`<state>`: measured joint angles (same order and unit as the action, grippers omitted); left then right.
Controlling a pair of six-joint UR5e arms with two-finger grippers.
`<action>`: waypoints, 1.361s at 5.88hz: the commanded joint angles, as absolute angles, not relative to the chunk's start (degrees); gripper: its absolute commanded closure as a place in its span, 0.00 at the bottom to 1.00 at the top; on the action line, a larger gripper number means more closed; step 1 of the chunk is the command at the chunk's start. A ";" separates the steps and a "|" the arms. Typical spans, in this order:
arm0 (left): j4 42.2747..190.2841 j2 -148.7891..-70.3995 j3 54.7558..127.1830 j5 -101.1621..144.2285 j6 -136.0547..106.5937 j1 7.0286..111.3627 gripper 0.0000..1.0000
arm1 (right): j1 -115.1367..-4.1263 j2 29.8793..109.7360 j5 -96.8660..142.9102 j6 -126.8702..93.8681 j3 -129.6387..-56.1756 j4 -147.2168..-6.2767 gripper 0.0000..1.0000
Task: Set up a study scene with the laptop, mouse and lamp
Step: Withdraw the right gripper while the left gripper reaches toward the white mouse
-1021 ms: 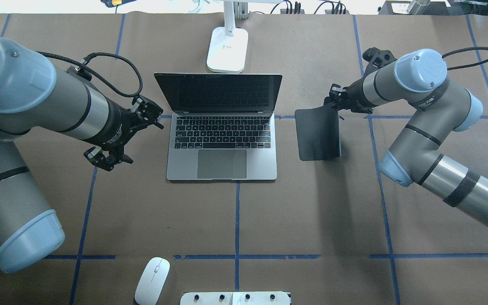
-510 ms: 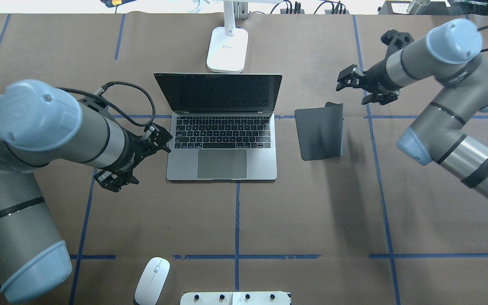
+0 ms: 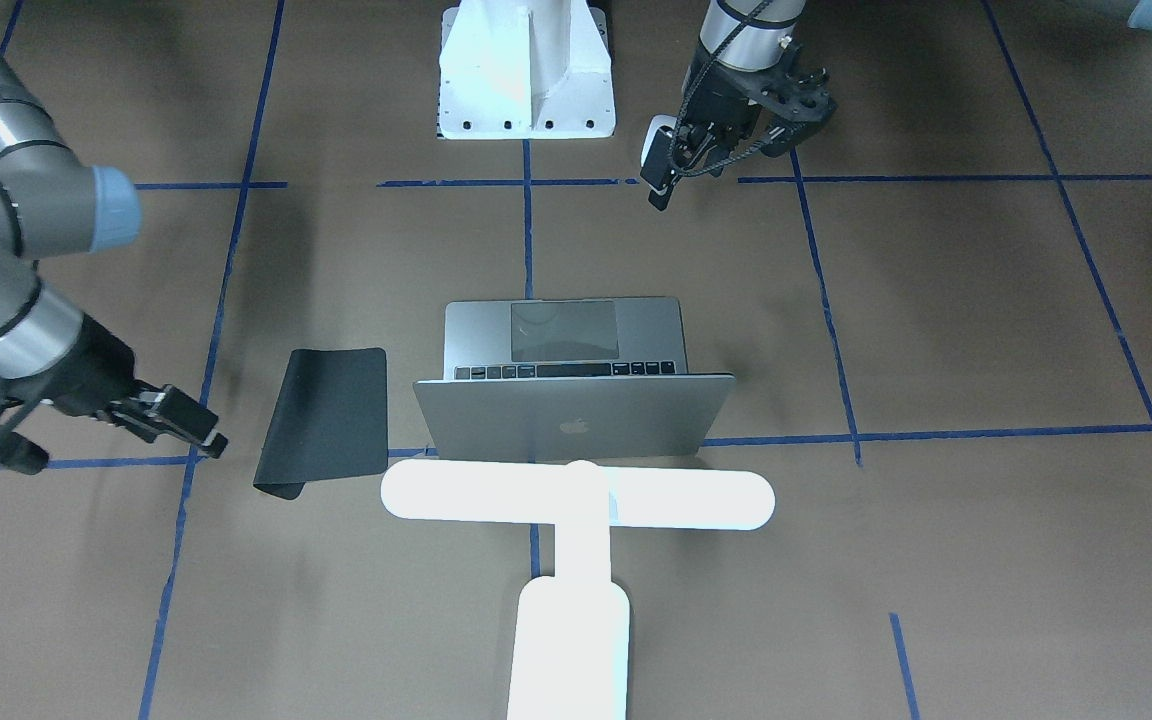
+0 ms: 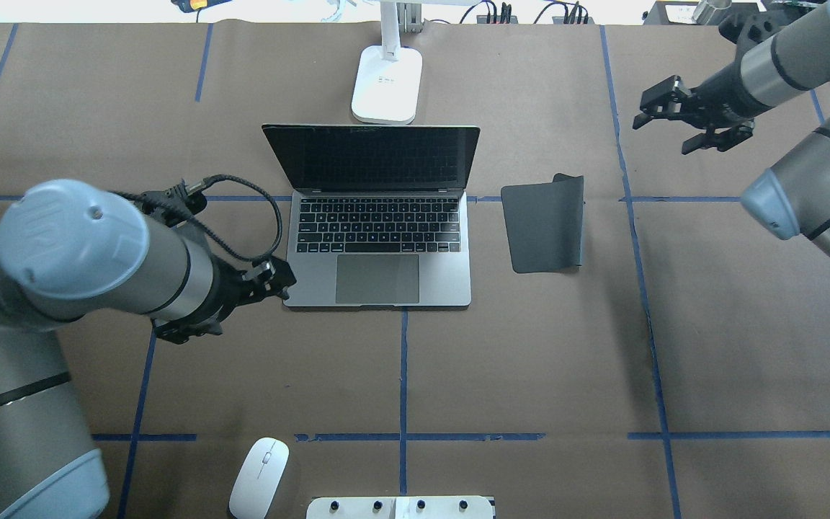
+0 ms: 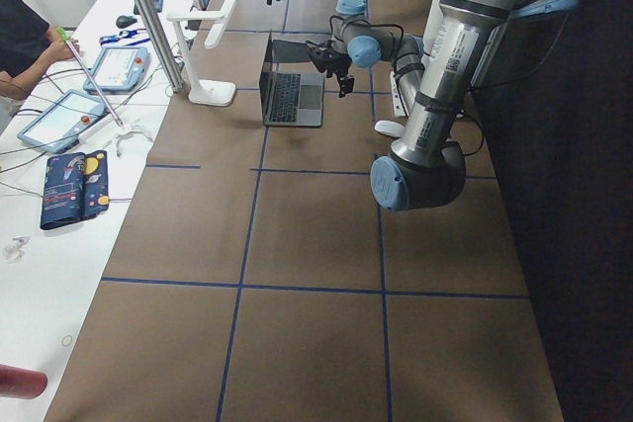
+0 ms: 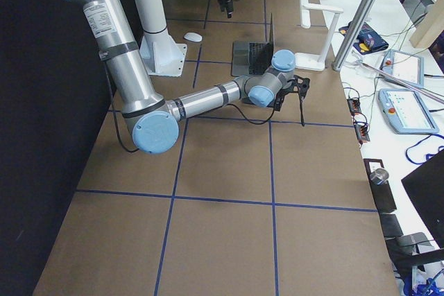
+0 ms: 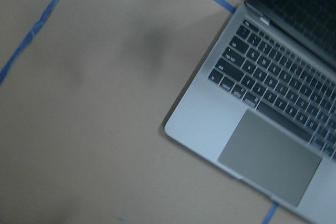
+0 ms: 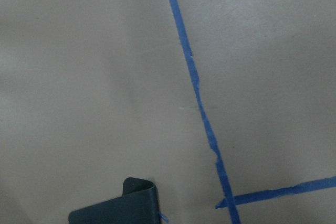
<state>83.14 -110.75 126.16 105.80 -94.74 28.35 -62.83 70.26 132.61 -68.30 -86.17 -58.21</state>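
The left fingers [image 4: 276,276] and right fingers [image 4: 663,94] gape empty.

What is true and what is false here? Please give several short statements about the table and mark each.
1. The laptop is open. True.
2. The mouse lies on the mouse pad. False: it lies on the table, far from the pad.
3. The right gripper holds the mouse pad. False: it is open, empty and apart from it.
4. One corner of the mouse pad is curled over. True.
5. The lamp stands behind the laptop's screen. True.
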 commanded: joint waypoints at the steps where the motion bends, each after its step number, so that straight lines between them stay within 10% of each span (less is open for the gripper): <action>1: 83.14 -102.52 133.30 105.65 -78.22 23.33 0.00 | -66.34 74.16 134.56 -60.85 -86.39 -58.36 0.00; 8: 83.23 -100.90 129.65 89.47 -64.08 3.69 0.00 | -67.32 81.73 134.82 -59.77 -93.60 -58.36 0.00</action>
<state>83.23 -100.91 130.78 89.28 -66.70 3.79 -67.08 80.78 134.56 -59.85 -92.67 -58.36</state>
